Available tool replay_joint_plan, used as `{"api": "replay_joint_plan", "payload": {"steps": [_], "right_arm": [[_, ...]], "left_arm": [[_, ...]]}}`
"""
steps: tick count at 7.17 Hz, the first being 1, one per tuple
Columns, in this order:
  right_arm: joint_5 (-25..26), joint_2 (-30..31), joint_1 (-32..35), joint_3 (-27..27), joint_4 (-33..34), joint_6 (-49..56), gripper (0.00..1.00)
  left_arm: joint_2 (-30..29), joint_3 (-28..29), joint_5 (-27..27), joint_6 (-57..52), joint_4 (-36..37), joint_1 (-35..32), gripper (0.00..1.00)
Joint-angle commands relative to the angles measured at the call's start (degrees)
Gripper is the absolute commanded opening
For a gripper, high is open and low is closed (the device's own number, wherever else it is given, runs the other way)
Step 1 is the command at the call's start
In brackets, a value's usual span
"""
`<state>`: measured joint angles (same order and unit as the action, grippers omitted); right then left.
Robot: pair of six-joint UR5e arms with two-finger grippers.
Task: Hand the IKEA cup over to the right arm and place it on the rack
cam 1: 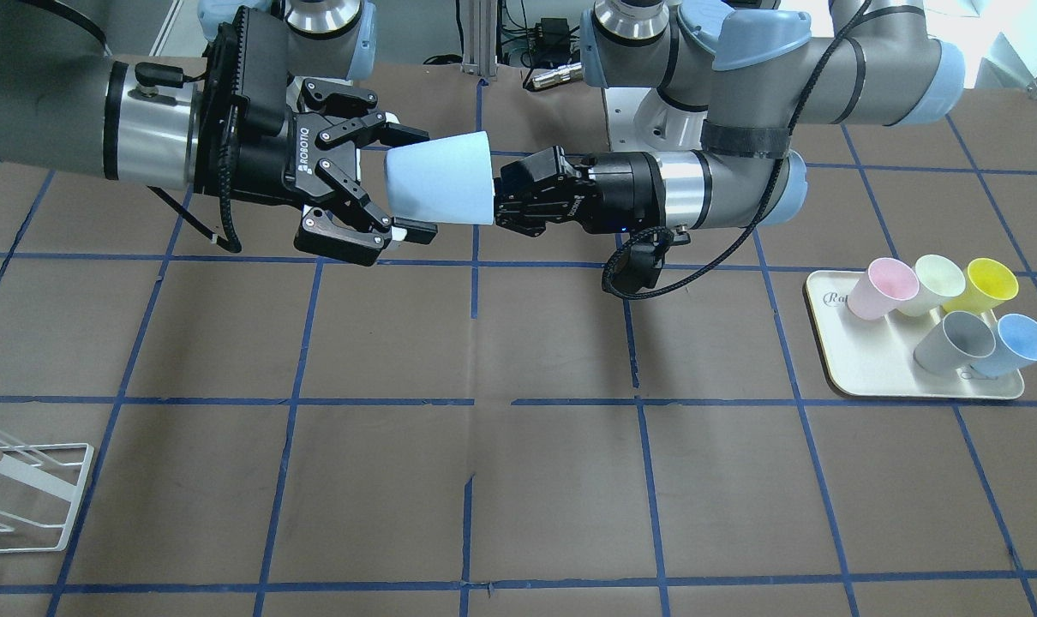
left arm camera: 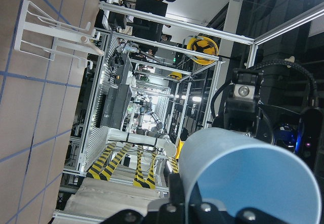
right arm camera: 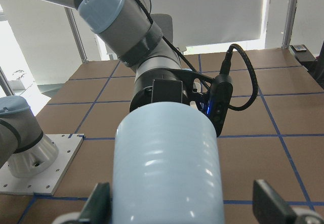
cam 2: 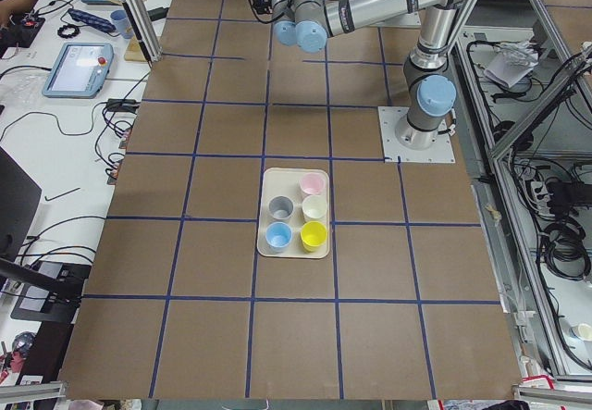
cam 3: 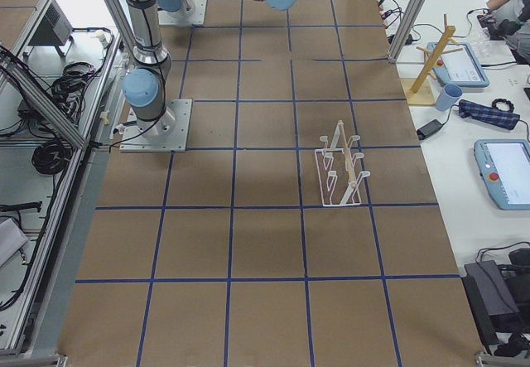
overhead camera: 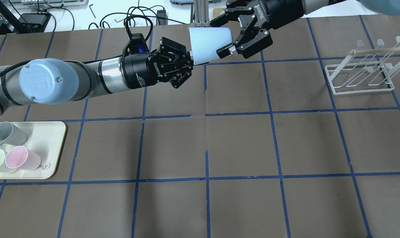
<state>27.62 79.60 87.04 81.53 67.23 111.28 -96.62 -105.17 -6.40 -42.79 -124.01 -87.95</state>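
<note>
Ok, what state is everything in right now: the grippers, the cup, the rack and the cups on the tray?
IKEA cup: held in the air on its side.
left gripper: shut on the cup's rim.
right gripper: open, fingers either side of the cup's base end, not gripping.
rack: standing upright, no cup on it.
tray cups: five, upright on the tray.

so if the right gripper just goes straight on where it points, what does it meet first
The cup: its base sits between the open fingers of the right gripper, so the palm would probably meet that base first. Behind it, the left gripper holds the rim.
</note>
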Motion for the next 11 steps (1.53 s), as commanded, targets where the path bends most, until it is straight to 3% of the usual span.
{"api": "replay_joint_plan", "payload": {"steps": [1, 2, 3, 5, 7, 8, 9, 11], "right_arm": [[0.0, -0.5, 0.2, 0.1, 0.6, -0.2, 1.0], [-0.1, -0.4, 0.2, 0.1, 0.5, -0.2, 0.94], [-0.1, -0.2, 0.2, 0.2, 0.2, -0.4, 0.46], [-0.3, 0.0, 0.2, 0.2, 0.1, -0.6, 0.36], [-0.3, 0.1, 0.2, 0.2, 0.0, -1.0, 0.28], [-0.3, 0.1, 0.2, 0.1, 0.0, -1.0, 0.27], [-0.3, 0.6, 0.2, 0.2, -0.1, -1.0, 0.27], [-0.4, 0.8, 0.2, 0.2, -0.1, -1.0, 0.24]], "left_arm": [[0.0, 0.0, 0.0, 0.0, 0.0, 0.1, 0.0], [0.0, 0.0, 0.0, 0.0, 0.0, 0.1, 0.0], [-0.1, 0.0, 0.0, 0.0, 0.0, 0.1, 0.0], [-0.1, 0.0, -0.1, 0.1, 0.0, 0.1, 0.0], [-0.1, -0.1, 0.0, 0.2, -0.1, 0.2, 0.09], [-0.1, -0.1, -0.1, 0.2, -0.1, 0.3, 0.79], [0.0, -0.1, 0.0, 0.6, -0.1, 0.4, 0.96], [0.0, -0.1, 0.4, 0.7, -0.2, 0.9, 1.0]]}}
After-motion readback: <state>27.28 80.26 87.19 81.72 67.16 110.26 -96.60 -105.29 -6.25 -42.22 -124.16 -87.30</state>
